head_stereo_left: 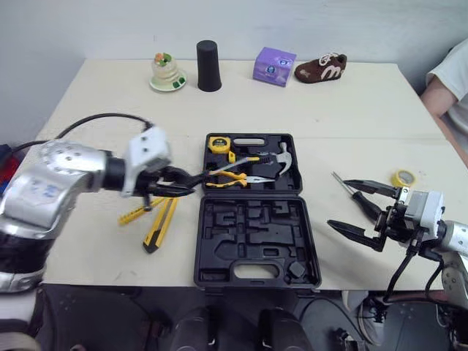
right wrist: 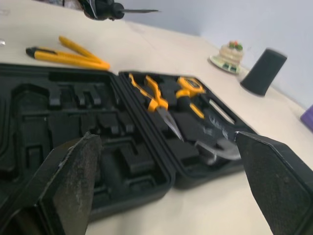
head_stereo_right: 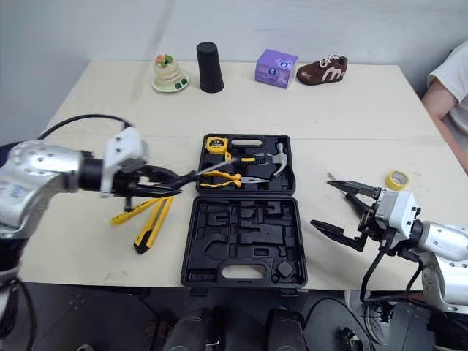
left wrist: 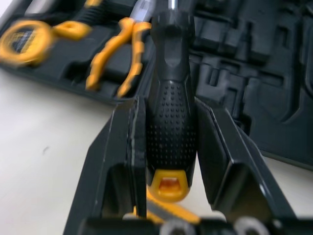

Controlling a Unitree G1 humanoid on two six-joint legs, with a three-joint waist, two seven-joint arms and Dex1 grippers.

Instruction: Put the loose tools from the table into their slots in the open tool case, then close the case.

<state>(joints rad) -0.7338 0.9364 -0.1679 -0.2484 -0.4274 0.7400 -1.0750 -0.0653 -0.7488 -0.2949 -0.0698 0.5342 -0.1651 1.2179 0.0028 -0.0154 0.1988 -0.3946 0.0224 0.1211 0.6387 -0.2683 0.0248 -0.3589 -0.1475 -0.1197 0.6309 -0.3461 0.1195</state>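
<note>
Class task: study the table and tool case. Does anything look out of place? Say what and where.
Yes. Outside the tool case, a yellow utility knife and a yellow bar lie in a V on its left; a screwdriver and yellow tape roll lie on its right, by the open right tool. The left tool grips a second screwdriver.

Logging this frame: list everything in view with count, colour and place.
Black plastic tool case: 1, black, open, table centre.
Yellow tape measure: 1, yellow, case's far half.
Yellow-handled pliers: at least 1, far half.
Steel-headed hammer: 1, black handle, far half.
Yellow utility knife: 1, yellow-black, table left of case.
Yellow flat strip tool: 1, beside knife.
Black-handled loose screwdriver: 1, table right of case.
Yellow tape roll: 1, right of case.
Cake-shaped ornament, black tapered cup, purple box, brown shoe: 1 each, table's far edge.
Person's arm: 1, white sleeve, right edge.
Left claw: shut on black-and-yellow-handled screwdriver, at case's left edge.
Right claw: open, right of case.
</note>
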